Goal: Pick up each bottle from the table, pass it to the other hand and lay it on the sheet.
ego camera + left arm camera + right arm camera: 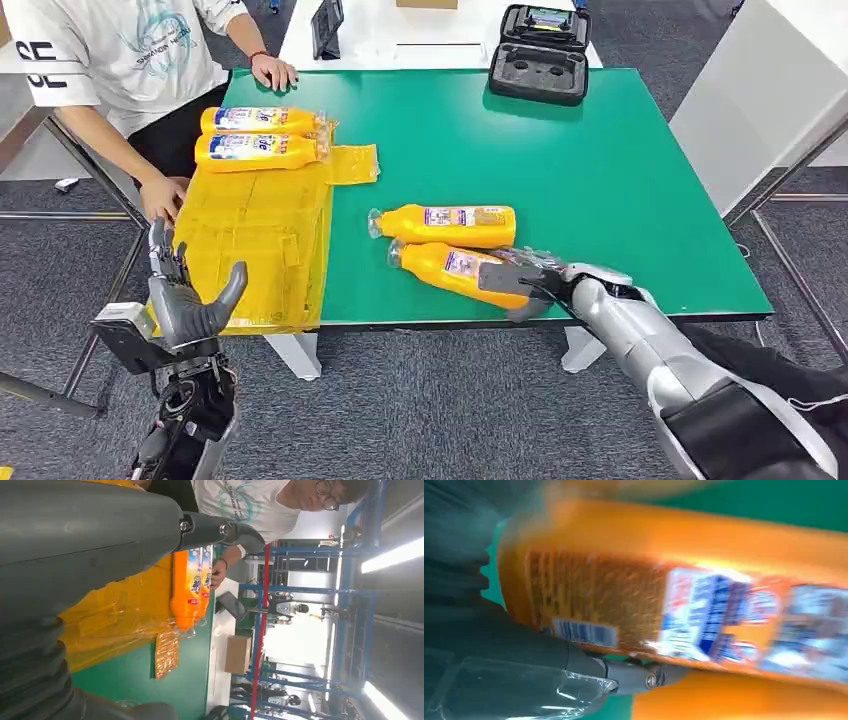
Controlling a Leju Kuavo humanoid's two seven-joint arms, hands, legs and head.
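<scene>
The green table (600, 180) is carrying a smooth matte mat. A crinkled, glossy yellow sheet (260, 235) is lying over its left part and hanging past the near edge. Two orange plastic bottles are lying on the sheet's far end, side by side and touching: the far sheet bottle (262, 120) and the near sheet bottle (258, 148), both with printed labels and clear caps.

Two more are lying on the bare mat, close together: the upper table bottle (450, 224) and the lower table bottle (450, 268), the latter tilted toward the table's near edge.

The right hand (520, 280) is resting on the base end of the lower table bottle, fingers along its far side and thumb on its near side. The right wrist view is showing what the head view is not: a finger beside the bottle's blurred barcode label; whether the grip is firm cannot be told.

The left hand (185, 295) is hovering open beside the sheet's near left corner, palm turned inward, fingers spread and holding nothing.

A person (130, 60) in a white printed shirt is sitting at the far left, one hand on the table edge. A dark moulded case (540, 55) is sitting open at the far edge.
</scene>
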